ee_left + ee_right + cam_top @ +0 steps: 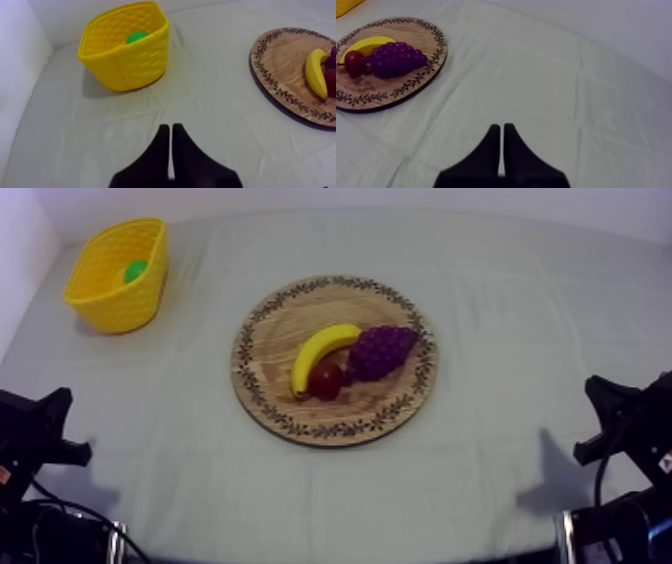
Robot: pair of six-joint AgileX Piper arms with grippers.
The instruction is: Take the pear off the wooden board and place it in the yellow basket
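Pear in the basket; both grippers closed on nothing, low at their sides.

The left gripper (170,128) has its fingers pressed together in a narrow wedge, holding nothing, and the right gripper (501,127) looks the same; the pear (136,36), a green shape, lies inside the yellow basket (125,67), ahead of the left gripper, slightly to its right and well apart from it; the wooden board (280,57) lies ahead and to that gripper's right, and ahead-left of the right gripper, carrying a banana (316,70), a bunch of grapes (396,57) and a small red fruit (353,62); by my reading the placing step is done and the task looks complete; the next move calls for no further grasp, only arms resting clear of basket and board.
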